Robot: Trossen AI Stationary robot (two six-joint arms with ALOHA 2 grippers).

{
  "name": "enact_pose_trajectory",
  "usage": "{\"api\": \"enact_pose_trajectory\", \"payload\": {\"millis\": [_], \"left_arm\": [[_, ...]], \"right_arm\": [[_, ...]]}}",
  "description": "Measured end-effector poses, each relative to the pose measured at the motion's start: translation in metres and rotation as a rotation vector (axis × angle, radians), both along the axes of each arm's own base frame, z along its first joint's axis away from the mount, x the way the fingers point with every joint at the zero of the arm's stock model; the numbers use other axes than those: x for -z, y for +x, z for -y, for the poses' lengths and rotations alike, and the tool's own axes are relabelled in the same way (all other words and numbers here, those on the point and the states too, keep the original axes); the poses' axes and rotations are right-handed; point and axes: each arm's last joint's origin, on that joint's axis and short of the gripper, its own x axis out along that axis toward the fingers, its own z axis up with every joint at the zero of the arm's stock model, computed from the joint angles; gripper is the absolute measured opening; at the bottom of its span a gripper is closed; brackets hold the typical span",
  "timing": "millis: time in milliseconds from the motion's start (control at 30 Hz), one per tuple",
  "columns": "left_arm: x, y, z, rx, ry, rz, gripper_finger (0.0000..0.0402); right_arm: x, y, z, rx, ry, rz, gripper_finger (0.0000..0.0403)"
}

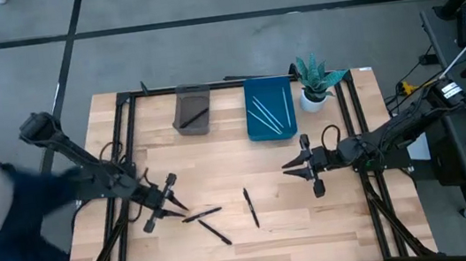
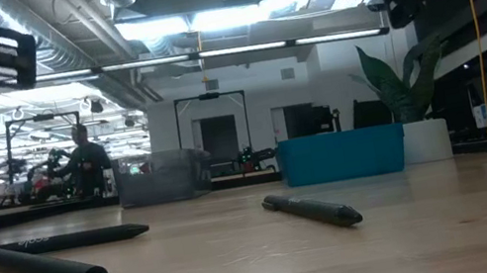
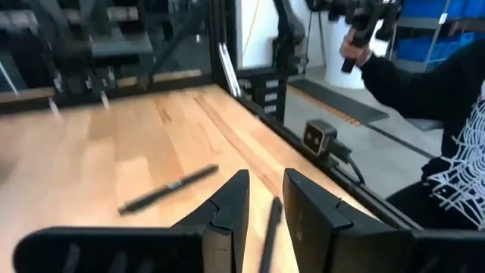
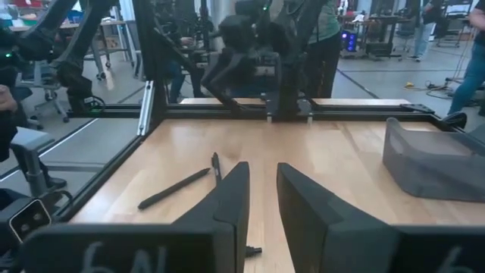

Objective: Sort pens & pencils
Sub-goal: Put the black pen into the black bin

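both arms raised, left hand [image 1: 173,202] and right hand [image 1: 289,167] slightly parted.

You have open tabletop [image 1: 341,215] across the middle, between the left claw [image 1: 173,198] and the right claw [image 1: 295,166], broken only by three black pens: one [image 1: 201,214] lying just beside the left claw, another [image 1: 214,232] angled below it, and a third [image 1: 250,208] nearer the centre. Along the far edge, the grey bin [image 1: 192,109], the teal tray [image 1: 269,108] and the potted plant [image 1: 316,80] stand in a row with narrow gaps. A person's blue trouser leg crowds the left arm's side.
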Motion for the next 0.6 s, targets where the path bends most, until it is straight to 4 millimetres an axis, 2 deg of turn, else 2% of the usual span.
{"api": "enact_pose_trajectory", "payload": {"millis": [167,300,433,600], "left_arm": [[0.0,0.018,0.013,-0.008,0.017,-0.083,0.0076],[0.001,0.035,0.025,-0.008,0.105,-0.188,0.0076],[0.005,0.044,0.032,-0.005,0.165,-0.249,0.0076],[-0.001,0.05,0.036,-0.013,0.119,-0.254,0.0076]], "right_arm": [[-0.005,0.001,-0.003,0.014,0.004,0.016,0.0071],[-0.01,0.008,-0.007,0.008,-0.022,0.021,0.0071],[-0.007,0.014,-0.009,0.022,-0.034,-0.011,0.0071],[-0.005,0.018,-0.011,0.025,-0.02,-0.027,0.0071]]}}
